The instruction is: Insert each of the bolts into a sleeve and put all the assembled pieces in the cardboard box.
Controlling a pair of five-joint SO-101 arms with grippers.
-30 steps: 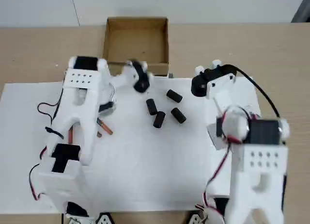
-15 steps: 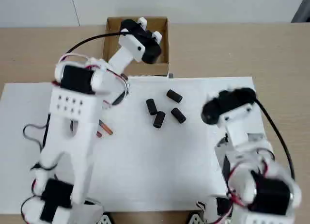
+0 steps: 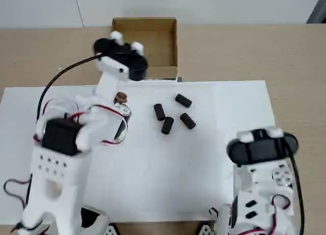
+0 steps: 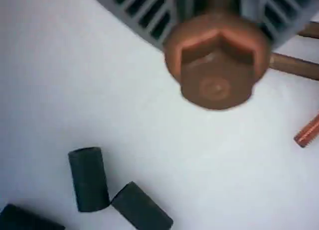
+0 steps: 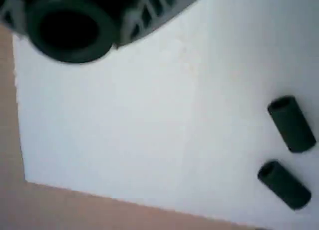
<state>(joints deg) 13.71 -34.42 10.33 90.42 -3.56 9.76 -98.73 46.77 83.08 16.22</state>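
My left gripper [image 4: 217, 18] is shut on a copper bolt [image 4: 217, 65], whose hexagonal head faces the wrist camera. In the high view the bolt [image 3: 120, 97] hangs over the white paper [image 3: 168, 164], left of several loose black sleeves [image 3: 167, 125]. These sleeves [image 4: 88, 177] lie to the right of the held bolt. Other copper bolts [image 4: 295, 65] lie on the paper beside it. My right gripper [image 5: 70, 13] is shut on a black sleeve [image 5: 70, 28], its open bore towards the camera, above the paper near the table's front right. Two more sleeves [image 5: 291, 123] lie farther off.
The cardboard box [image 3: 144, 21] stands at the back edge of the paper, just behind the left arm's black motor [image 3: 122, 62]. The right arm [image 3: 262, 146] sits low at the front right. Bare wooden table [image 3: 285, 52] surrounds the paper.
The left arm has swung back from over the box to the paper left of the sleeves. The right arm has pulled back toward the table's front edge.
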